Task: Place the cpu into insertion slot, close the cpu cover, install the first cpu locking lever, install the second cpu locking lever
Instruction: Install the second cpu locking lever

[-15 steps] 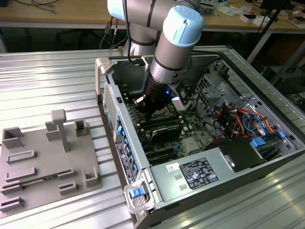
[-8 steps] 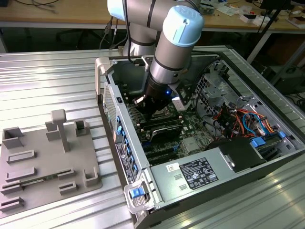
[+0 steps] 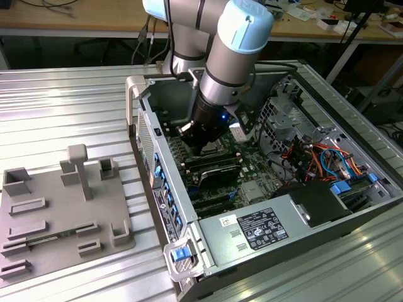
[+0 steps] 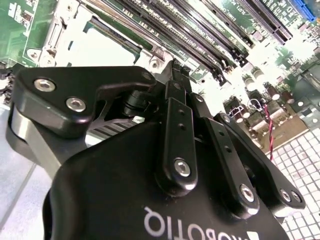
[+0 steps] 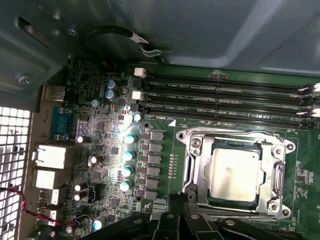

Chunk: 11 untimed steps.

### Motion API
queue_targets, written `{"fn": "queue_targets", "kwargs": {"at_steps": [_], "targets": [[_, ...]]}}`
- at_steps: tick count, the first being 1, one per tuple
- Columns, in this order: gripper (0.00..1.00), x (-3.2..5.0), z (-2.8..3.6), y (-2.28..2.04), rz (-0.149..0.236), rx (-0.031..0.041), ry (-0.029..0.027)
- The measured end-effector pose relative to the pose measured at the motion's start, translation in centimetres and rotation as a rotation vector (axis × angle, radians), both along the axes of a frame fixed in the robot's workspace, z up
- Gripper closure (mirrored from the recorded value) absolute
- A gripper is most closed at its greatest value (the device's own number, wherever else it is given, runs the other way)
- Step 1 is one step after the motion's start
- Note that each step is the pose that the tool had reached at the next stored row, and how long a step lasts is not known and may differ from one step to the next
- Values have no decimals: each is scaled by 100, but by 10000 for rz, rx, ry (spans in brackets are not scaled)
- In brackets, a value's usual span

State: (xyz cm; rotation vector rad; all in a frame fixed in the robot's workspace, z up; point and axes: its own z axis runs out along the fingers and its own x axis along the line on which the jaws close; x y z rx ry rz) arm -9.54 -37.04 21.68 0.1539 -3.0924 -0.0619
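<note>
Black linkage bars and bolted joints of the gripper (image 4: 175, 75) sit closest to the lens in the second wrist view, its fingers (image 4: 172, 82) drawn together to a narrow tip just above the motherboard (image 4: 20, 25). Nothing shows between them. In the first wrist view that same tip hangs at the edge of the insertion slot (image 5: 235, 175), beside the silvery frame on the side facing the round capacitors (image 5: 130, 139).

Within that frame lies the cpu (image 5: 235, 174), flat and square, its dull silver top showing through the large cut-out of the cpu cover (image 5: 277, 170), which lies flat over the socket with screws at its corners. Thin metal rods run along the frame's edges; whether they are latched I cannot tell. Just beyond the socket run long black memory slots (image 5: 225, 100), parallel to one another, and past them the grey wall of the case.

From the exterior view, the arm (image 3: 233, 56), grey with pale blue caps, reaches down into the open computer case (image 3: 189, 233), which lies on its side on a ribbed metal table (image 3: 63, 107). Orange and blue cables (image 3: 321, 157) crowd the case toward the exterior view's right. On the exterior view's left, well apart from the case, rests a grey fixture tray (image 3: 56, 214) with upright posts. Farther back stands a wooden bench (image 3: 94, 19) strewn with small items.
</note>
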Motion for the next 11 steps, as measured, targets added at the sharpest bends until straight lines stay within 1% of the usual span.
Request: {"fn": "queue_targets", "kwargs": {"at_steps": [5,11], "targets": [[89,0,43,0,0,0,-2],[89,0,49,0,0,0,-3]]}}
